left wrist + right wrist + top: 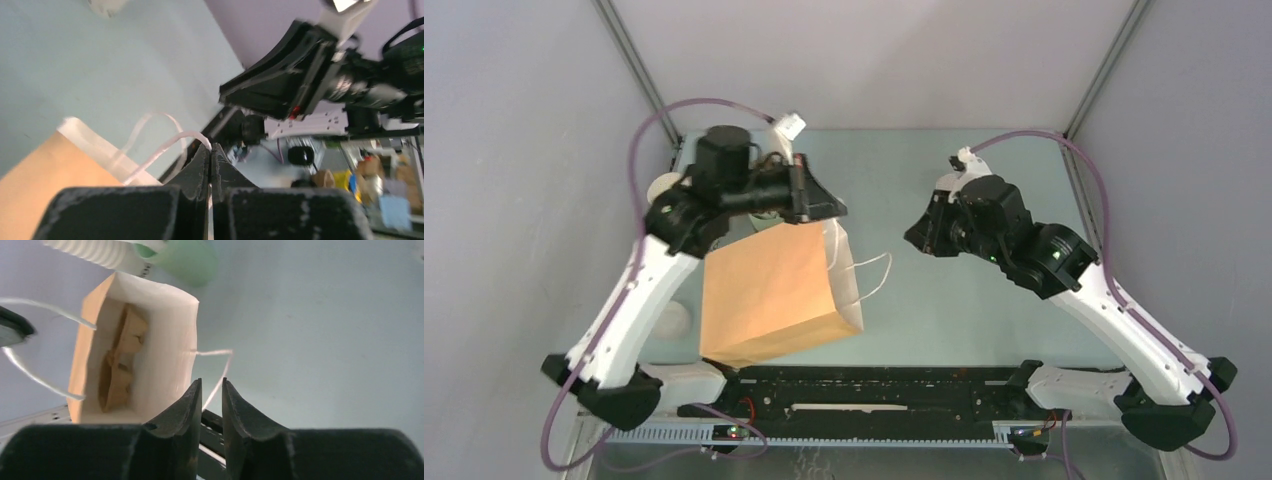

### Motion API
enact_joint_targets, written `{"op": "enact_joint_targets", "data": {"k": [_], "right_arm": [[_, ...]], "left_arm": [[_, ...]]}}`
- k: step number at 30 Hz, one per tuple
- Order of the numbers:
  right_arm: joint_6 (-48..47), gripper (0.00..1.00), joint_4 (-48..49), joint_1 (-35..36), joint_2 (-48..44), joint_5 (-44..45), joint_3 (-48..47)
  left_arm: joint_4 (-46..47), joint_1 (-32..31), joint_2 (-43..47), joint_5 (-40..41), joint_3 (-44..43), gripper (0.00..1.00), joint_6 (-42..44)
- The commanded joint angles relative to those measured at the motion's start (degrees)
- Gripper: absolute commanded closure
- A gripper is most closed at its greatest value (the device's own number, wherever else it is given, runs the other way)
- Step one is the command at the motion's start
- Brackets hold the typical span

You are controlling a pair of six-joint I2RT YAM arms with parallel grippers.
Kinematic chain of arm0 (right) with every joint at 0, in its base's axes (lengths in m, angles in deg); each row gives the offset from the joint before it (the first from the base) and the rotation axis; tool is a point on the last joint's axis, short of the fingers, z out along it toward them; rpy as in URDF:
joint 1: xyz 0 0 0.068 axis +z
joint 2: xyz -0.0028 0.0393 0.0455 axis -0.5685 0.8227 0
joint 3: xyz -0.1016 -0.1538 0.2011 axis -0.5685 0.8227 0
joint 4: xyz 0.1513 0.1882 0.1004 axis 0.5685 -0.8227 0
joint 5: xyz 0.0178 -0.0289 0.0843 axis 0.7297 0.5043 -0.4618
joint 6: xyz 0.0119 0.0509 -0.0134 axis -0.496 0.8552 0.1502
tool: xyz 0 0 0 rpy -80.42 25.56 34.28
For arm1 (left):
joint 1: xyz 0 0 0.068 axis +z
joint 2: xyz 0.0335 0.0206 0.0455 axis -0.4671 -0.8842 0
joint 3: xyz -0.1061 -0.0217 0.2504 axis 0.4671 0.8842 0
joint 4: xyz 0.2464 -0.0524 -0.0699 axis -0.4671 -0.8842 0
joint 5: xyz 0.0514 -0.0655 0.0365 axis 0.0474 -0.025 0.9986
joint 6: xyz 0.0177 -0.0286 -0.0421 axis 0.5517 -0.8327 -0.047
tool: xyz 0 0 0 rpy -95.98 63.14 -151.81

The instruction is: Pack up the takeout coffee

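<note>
The takeout coffee point(674, 320) stands on the bench point(954, 310) right of the brown paper bag point(769, 290), beside the right arm. The left gripper point(210, 152) pinches the bag's white handle point(165, 147). The right gripper point(208, 390), narrowly parted, holds nothing.

A robotics lab cell: plain grey wall panels point(514, 150) and metal frame posts point(635, 62) box in a pale table point(964, 310). Purple cables point(694, 100) loop from the bolted left arm point(629, 300) and right arm point(1129, 330).

Top cam overhead, looking down, wrist cams close-in, low, all 3 share brown bag point(769, 290)
</note>
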Motion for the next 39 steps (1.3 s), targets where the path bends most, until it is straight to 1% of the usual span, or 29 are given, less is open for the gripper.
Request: {"op": "enact_joint_targets", "data": {"k": [1,2,4,6,7,9,10,12,14,17,20,23,26,30,31,33,35,37,39], "right_arm": [[1.16,0.67,-7.49,-5.25,-4.28,-1.19,5.33],[0.58,0.64,-9.0,-6.85,-5.49,-1.93,6.64],[-0.42,0.54,-9.88,-9.75,-8.72,-4.62,11.01],[-0.29,0.48,-8.49,-13.19,-12.39,-9.76,16.25],[0.33,0.44,-7.08,-14.05,-14.26,-13.3,20.05],[2.79,0.42,2.16,-17.07,-17.66,-23.58,29.02],[6.71,0.42,6.54,-18.07,-18.47,-29.27,33.32],[12.48,0.42,15.18,-18.48,-19.12,-33.52,40.29],[17.87,0.42,21.98,-18.08,-19.49,-34.15,43.95],[23.78,0.43,27.59,-16.97,-19.49,-32.05,47.4],[26.47,0.44,30.4,-14.04,-19.28,-26.29,48.94],[30.13,0.44,36.34,-9.6,-18.43,-20.59,50.91],[34.16,0.43,40.91,-3.91,-17.62,-11.68,52.09],[37.36,0.4,47.45,0.23,-16.39,-3.63,54.67],[37.7,0.39,49.83,0.48,-16.09,-2.74,55.99],[37.58,0.39,53.4,0.45,-14.8,-0.47,57.88],[38.24,0.36,57.1,0.83,-12.89,1.13,59.27],[39.75,0.36,61.98,1.42,-10.69,2.16,60.58],[39.9,0.38,64.81,2.2,-8.28,3.23,60.19]], "left_arm": [[8.51,-5.4,-6.0,-8.21,9.02,1.0,-3.99],[11.03,-7.61,-7.84,-8.97,10.14,1.0,-5.06],[13.31,-12.36,-11.61,-9.41,9.42,1.0,-5.99],[13.4,-14.5,-15.15,-10.62,7.78,1.0,-5.56],[13.47,-14.71,-15.46,-10.77,8.13,1.0,-6.01],[15.48,-14.76,-13.55,-10.35,12.57,1.0,-6.93],[15.97,-14.76,-12.0,-8.98,15.01,1.0,-6.78],[13.65,-14.7,-8.81,-6.82,18.68,1.0,-5.66],[10.4,-14.08,-5.73,-4.57,20.23,1.0,-4.49],[10.88,-12.91,-2.78,-3.78,20.56,1.0,-4.73],[8.43,-11.49,-3.22,-2.85,16.85,1.0,-2.85],[7.2,-10.9,-2.08,-1.96,15.44,1.0,-1.68],[7.29,-10.48,-1.25,-1.04,15.12,1.0,-2.28],[13.75,-10.6,-2.58,-3.32,16.13,1.0,-7.19],[15.82,-10.78,-2.97,-3.86,16.44,1.0,-8.48],[16.98,-11.27,-3.73,-3.69,16.07,1.0,-9.3],[18.23,-11.33,-3.75,-3.01,16.12,1.0,-9.89],[19.74,-11.34,-3.48,-2.73,16.43,1.0,-11.05],[20.79,-11.5,-3.52,-2.84,16.69,1.0,-11.98]]}}
